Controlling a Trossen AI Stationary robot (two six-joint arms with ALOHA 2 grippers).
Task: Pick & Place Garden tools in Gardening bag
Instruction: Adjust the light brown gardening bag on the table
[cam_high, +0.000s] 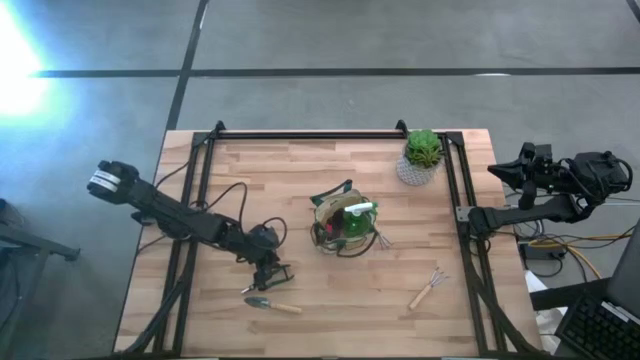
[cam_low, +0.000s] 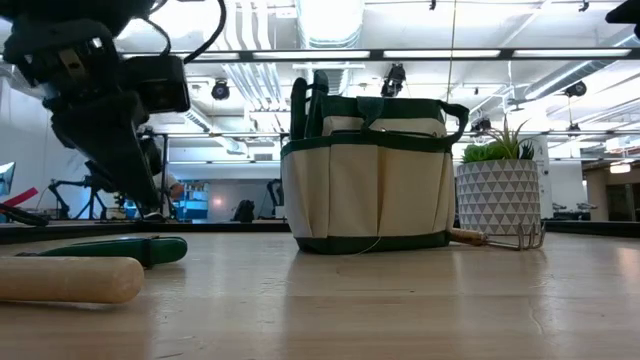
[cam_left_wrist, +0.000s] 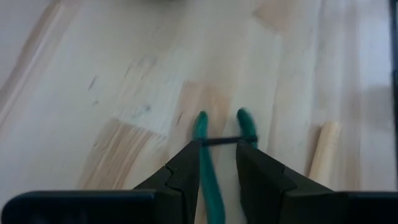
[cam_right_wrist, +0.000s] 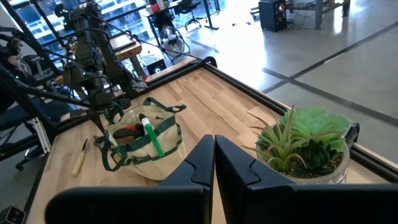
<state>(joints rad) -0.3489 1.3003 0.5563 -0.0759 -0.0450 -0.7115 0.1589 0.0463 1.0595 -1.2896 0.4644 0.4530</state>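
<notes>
Left gripper (cam_left_wrist: 219, 163) part open above green-handled dark pruners (cam_left_wrist: 208, 155), low over table, well left-front of round beige fabric gardening bag with green trim (cam_high: 344, 222) (left arm nearer). Right gripper (cam_right_wrist: 214, 163) shut, parked beyond bag's right.

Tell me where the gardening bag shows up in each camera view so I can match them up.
High view: the gardening bag sits near the table's middle.
Low view: it stands at centre, with the potted plant just to its right.
Left wrist view: not in it.
Right wrist view: it lies left of centre, beyond the right gripper.
Shared landmark: the potted plant, visible in the high, low and right wrist views.
</notes>
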